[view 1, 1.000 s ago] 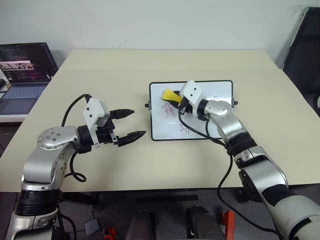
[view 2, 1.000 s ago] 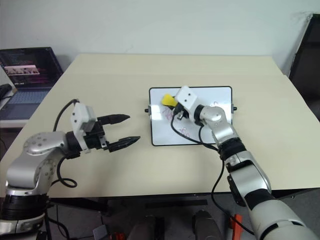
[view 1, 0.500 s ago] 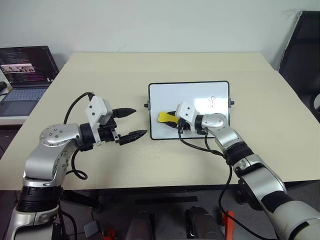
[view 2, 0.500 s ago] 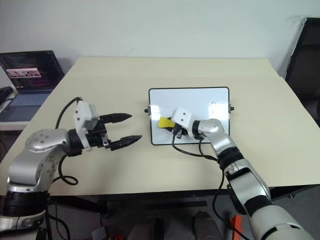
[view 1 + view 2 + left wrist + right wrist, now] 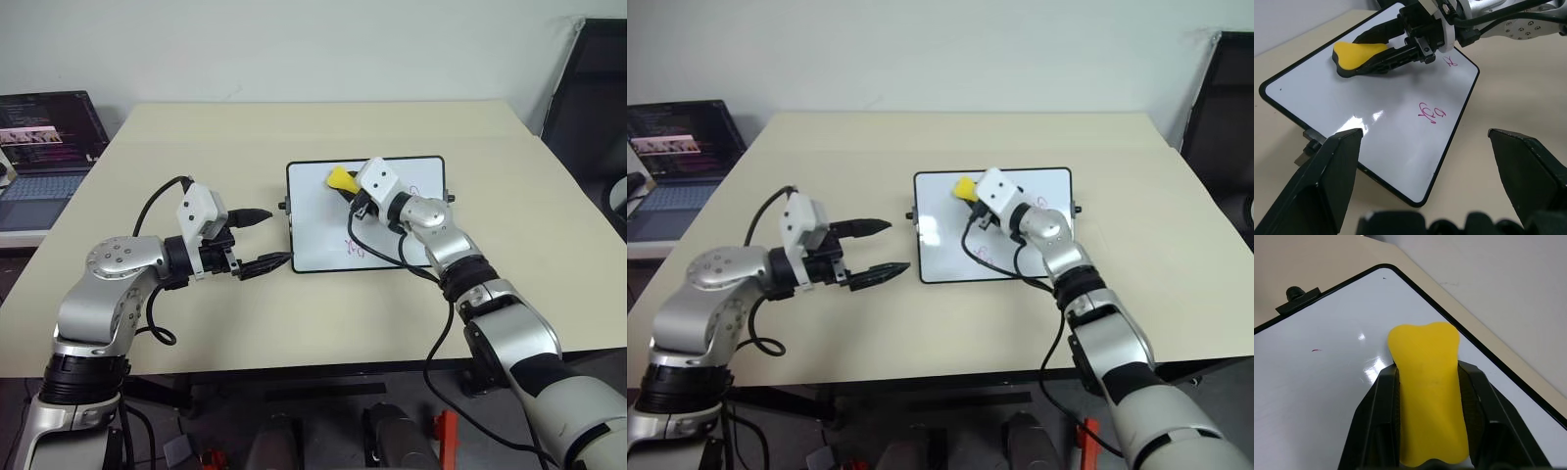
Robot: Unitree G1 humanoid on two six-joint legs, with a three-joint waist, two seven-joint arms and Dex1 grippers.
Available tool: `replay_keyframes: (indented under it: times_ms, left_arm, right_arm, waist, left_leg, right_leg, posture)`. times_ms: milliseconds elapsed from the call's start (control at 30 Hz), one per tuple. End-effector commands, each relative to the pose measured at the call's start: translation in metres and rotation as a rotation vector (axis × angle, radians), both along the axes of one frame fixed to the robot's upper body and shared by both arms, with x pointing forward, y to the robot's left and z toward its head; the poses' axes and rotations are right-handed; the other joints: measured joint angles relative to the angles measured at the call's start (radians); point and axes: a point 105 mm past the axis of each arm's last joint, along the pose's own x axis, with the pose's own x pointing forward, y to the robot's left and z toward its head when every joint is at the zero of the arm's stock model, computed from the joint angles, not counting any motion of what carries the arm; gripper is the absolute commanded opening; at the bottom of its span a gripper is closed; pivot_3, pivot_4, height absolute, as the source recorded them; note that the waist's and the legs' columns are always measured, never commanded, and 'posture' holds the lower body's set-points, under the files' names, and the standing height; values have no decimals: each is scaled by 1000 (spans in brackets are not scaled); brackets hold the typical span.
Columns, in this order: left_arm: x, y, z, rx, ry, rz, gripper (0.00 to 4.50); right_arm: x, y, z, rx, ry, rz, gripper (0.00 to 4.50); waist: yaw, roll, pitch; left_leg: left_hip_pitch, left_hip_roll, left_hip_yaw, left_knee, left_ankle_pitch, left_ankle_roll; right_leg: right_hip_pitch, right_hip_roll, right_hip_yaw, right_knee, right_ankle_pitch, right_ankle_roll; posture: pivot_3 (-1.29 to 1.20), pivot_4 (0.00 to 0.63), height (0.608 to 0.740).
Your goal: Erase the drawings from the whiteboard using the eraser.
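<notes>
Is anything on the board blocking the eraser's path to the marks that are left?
Nothing visible does. The right hand holds the eraser near the whiteboard's far corner, and bare white surface lies between it and the remaining drawings. The left hand is off the board's edge.
</notes>
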Motion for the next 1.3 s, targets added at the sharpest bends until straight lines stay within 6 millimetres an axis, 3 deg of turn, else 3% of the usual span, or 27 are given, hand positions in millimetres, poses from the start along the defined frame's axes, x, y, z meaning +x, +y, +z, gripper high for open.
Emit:
replay_keyframes:
  times_ms: [33, 200, 300, 367, 433, 533, 633, 700, 767, 867, 933, 1133, 1300]
  left_arm:
    - [-1, -1, 10, 3, -48, -10, 4500]
    - [-1, 0, 9, 2, -46, -6, 4500]
    - [-1, 0, 9, 3, -45, -4, 4500]
    - [-1, 0, 10, 3, -46, -4, 4500]
    - [-1, 0, 10, 3, -46, -5, 4500]
    - [0, -1, 13, 6, -53, -11, 4500]
    - [1, -1, 21, 9, -76, -19, 4500]
    - [1, -1, 27, 22, -95, -25, 4500]
    - [0, -1, 32, 31, -111, -31, 4500]
    - [3, 3, 41, 50, -139, -26, 4500]
    - [4, 5, 42, 57, -141, -25, 4500]
    - [8, 3, 26, 87, -79, -34, 4500]
    - [9, -5, 27, 68, -84, -58, 4500]
  right_arm:
    - [-20, 24, -28, -73, 60, 112, 1255]
    - [-43, 37, -56, -124, 154, 224, 1254]
    - [-42, 31, -57, -133, 161, 212, 1254]
    - [-36, 24, -47, -99, 150, 178, 1253]
    - [-29, 16, -29, -62, 125, 157, 1251]
    - [-33, 1, 16, 41, 87, 193, 1249]
    - [-53, -22, 68, 115, 50, 248, 1249]
    - [-68, -46, 91, 122, 40, 258, 1249]
    - [-79, -70, 102, 101, 41, 235, 1249]
    - [-89, -132, 95, -28, 91, 81, 1249]
    - [-97, -158, 84, -90, 138, 13, 1249]
    - [-117, -187, 66, -154, 216, -79, 1248]
    - [-119, -194, 72, -138, 196, -127, 1248]
  waist:
    - [-10, 0, 0]
    - [-11, 0, 0]
    - [-10, 0, 0]
    - [-9, 0, 0]
    - [-5, 0, 0]
    - [2, 0, 1]
    - [14, 0, 3]
    - [20, 0, 3]
    - [22, 0, 3]
    - [33, 0, 3]
    - [38, 0, 3]
    - [27, 0, 3]
    - [22, 0, 3]
  left_leg:
    - [0, 0, 0, 0, 0, 0]
    - [0, 1, -1, -1, 0, 0]
    - [0, 1, -1, -1, 0, 0]
    - [0, 1, -1, -1, 0, 0]
    - [-1, 1, -1, -1, 0, 0]
    - [-2, 0, -1, 0, 0, 0]
    - [-5, 0, -1, 0, 0, 0]
    - [-7, 0, -1, -1, -1, -2]
    - [-7, 0, -2, -2, -2, -3]
    - [-7, 0, -2, -3, -5, -6]
    - [-9, -1, -2, -3, -6, -6]
    - [-10, -1, 1, -3, -8, -5]
    - [-10, -1, 1, 0, -7, -5]
  right_leg:
    - [0, 0, 0, 0, 0, 0]
    - [-1, 1, 0, 0, 0, 0]
    - [-1, 1, 0, 0, 0, 0]
    - [-1, 1, 0, 0, 0, 0]
    - [-1, 1, -1, 0, 0, 0]
    - [-1, 1, -1, -1, 0, 0]
    - [-4, 0, 0, -2, 0, 1]
    - [-5, 0, -1, -2, -1, 1]
    - [-6, 0, -2, -2, -2, -1]
    - [-6, -1, -3, -3, -6, -3]
    - [-6, -2, -4, -5, -7, -2]
    - [-7, -2, -1, -5, -8, 0]
    - [-7, -1, -1, -4, -10, 4]
  posture:
    - [0, 150, 740]
    - [0, 150, 740]
    - [0, 150, 740]
    - [0, 150, 740]
    - [0, 150, 740]
    - [0, 150, 740]
    - [0, 150, 740]
    - [0, 150, 740]
    - [0, 150, 740]
    - [0, 150, 740]
    - [0, 150, 740]
    - [0, 150, 740]
    - [0, 150, 740]
